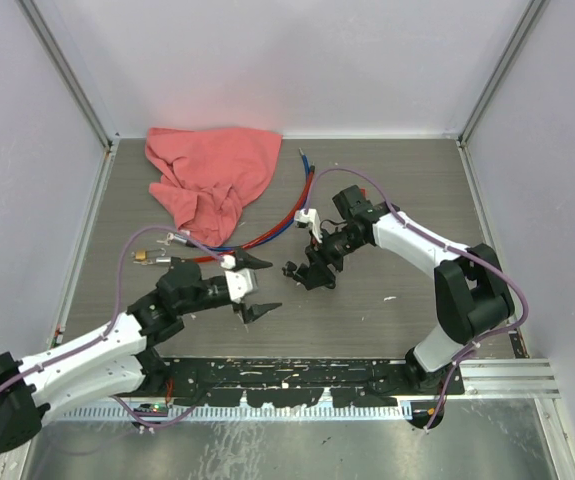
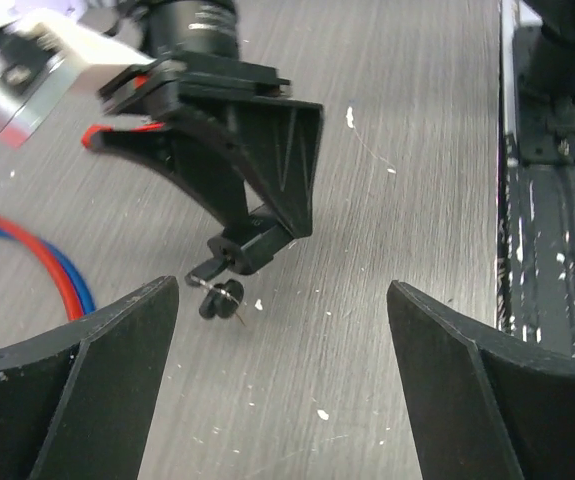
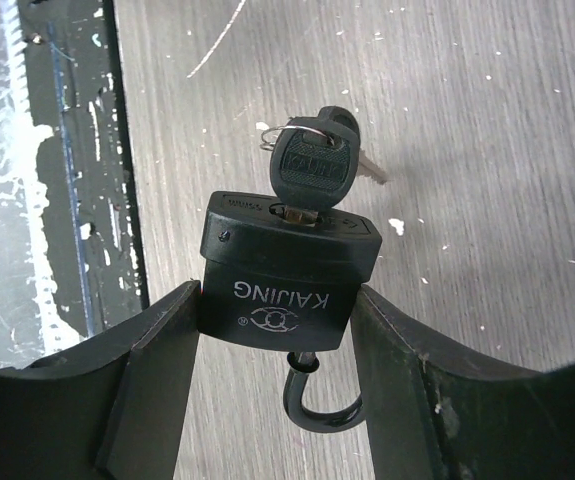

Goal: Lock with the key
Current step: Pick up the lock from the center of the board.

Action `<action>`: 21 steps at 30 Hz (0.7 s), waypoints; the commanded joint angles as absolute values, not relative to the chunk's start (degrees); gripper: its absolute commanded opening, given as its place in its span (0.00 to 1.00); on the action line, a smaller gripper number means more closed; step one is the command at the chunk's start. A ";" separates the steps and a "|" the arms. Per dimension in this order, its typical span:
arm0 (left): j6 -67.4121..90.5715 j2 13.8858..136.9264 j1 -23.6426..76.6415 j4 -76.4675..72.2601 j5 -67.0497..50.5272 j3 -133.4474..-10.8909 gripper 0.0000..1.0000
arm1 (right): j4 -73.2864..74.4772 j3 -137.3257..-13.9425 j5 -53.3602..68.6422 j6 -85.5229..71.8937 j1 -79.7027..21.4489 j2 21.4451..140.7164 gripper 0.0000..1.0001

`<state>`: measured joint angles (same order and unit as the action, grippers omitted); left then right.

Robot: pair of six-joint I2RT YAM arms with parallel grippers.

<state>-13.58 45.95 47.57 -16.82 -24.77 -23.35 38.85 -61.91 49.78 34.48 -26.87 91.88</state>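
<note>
A black padlock (image 3: 285,275) marked KAIJING sits clamped by its sides between the fingers of my right gripper (image 3: 279,325). A black-headed key (image 3: 312,170) is pushed into its keyhole, and a second key (image 3: 365,166) hangs from the same ring. The shackle (image 3: 322,405) stands open, one leg free of the body. In the top view the padlock (image 1: 300,272) is held low over the table's middle. My left gripper (image 1: 263,287) is open just left of it, jaws wide and empty. In the left wrist view, padlock (image 2: 257,243) and hanging key (image 2: 221,297) lie ahead of the left gripper (image 2: 282,345).
A crumpled red cloth (image 1: 212,175) lies at the back left. Red and blue cables (image 1: 289,212) curve across the table behind the grippers. A small brass fitting (image 1: 147,258) lies at the left. A black rail (image 1: 297,380) runs along the near edge.
</note>
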 commanded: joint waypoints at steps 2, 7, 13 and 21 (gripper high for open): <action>-34.13 52.81 52.58 -6.69 -21.12 -31.02 0.87 | 42.51 -66.36 58.43 39.17 -26.72 90.61 0.03; -40.39 59.16 54.23 -4.46 -19.28 -35.20 0.87 | 44.49 -67.05 60.33 41.01 -26.77 91.47 0.03; -43.46 63.71 55.23 -7.54 -16.43 -37.35 0.86 | 47.49 -68.26 62.20 43.33 -26.79 92.88 0.03; -43.07 68.41 56.22 -13.65 -16.51 -37.24 0.81 | 50.31 -69.21 64.36 45.70 -26.73 93.90 0.02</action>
